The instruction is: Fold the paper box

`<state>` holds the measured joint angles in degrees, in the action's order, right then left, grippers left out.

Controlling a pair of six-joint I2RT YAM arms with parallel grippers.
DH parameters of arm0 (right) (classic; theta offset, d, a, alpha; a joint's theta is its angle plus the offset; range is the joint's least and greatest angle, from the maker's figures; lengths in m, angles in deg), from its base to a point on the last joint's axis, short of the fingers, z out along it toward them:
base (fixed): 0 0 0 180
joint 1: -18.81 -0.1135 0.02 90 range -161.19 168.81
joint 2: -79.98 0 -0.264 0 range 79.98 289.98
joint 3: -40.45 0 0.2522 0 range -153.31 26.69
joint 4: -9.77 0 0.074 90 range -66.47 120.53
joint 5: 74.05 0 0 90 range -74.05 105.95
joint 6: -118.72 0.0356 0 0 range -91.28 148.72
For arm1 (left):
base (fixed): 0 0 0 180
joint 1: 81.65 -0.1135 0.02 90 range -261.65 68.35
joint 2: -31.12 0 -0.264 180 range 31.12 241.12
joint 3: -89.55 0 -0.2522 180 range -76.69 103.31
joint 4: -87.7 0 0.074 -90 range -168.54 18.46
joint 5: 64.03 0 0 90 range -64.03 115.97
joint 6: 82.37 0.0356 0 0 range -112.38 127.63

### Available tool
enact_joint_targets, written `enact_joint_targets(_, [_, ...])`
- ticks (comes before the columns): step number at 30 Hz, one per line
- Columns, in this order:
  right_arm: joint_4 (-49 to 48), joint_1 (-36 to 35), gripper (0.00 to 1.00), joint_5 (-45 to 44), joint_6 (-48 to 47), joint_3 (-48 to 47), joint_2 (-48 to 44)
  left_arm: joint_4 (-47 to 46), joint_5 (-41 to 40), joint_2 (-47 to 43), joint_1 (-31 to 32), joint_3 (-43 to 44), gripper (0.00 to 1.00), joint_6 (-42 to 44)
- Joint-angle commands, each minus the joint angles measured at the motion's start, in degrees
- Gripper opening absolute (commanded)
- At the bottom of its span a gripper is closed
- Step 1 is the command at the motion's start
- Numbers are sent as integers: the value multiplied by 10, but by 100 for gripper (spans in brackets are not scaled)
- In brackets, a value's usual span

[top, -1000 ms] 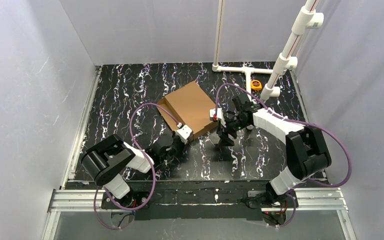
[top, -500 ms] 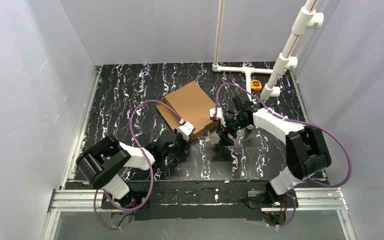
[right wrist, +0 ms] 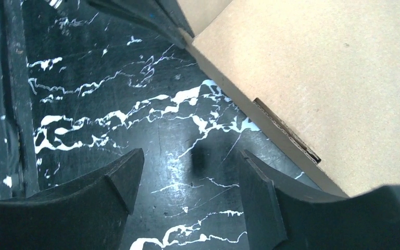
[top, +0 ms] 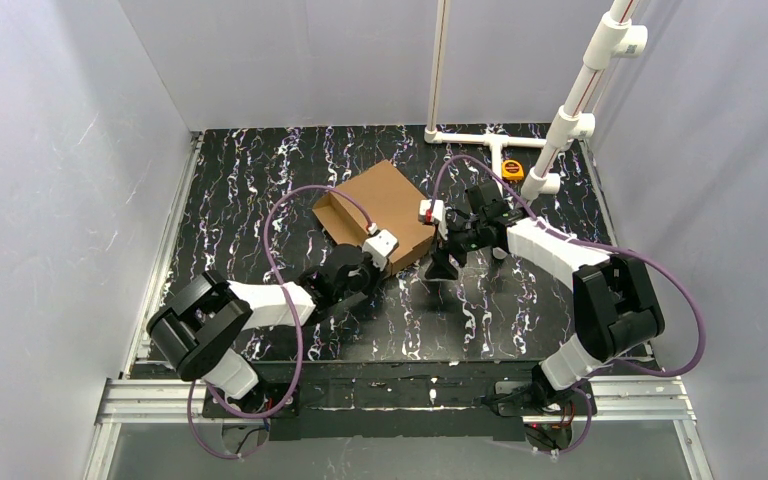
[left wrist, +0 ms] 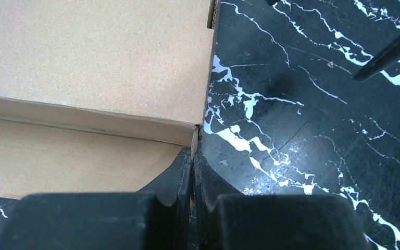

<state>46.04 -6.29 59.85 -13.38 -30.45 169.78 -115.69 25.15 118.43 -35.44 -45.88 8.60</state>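
Black marbled table bears the paper box. My left claw, pinched together, meets its near corner; my right claw gapes wide alongside.

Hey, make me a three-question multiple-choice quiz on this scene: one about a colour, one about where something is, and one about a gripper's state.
1. What colour is the paper box?
A. white
B. brown
C. blue

2. Where is the small yellow object?
A. on top of the box
B. at the left arm's base
C. beside the white pipe frame, at the far right of the table

3. How is the right gripper?
A. open, beside the box
B. shut on the box
C. shut on the yellow object

Answers:
1. B. The cardboard is plain brown in every view.
2. C. The top view shows it next to the pipes, far from the box and the arm bases.
3. A. The right wrist view shows the fingers spread, with only the table between them.
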Motion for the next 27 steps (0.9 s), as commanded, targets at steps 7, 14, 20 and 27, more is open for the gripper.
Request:
enact_joint_targets(7, [-150,4,70,-68,161,35,-23,93,8,-20,-8,60,2,-36])
enact_joint_targets(14, [-227,3,64,-129,242,59,-38,108,30,-6,-14,68,0,-48])
enact_joint_targets(20, [-345,-1,59,-265,379,95,-66,108,36,-8,-17,67,0,-52])
enact_joint_targets(27, [-448,-57,63,-534,469,101,-36,109,42,-10,-20,60,0,-54])
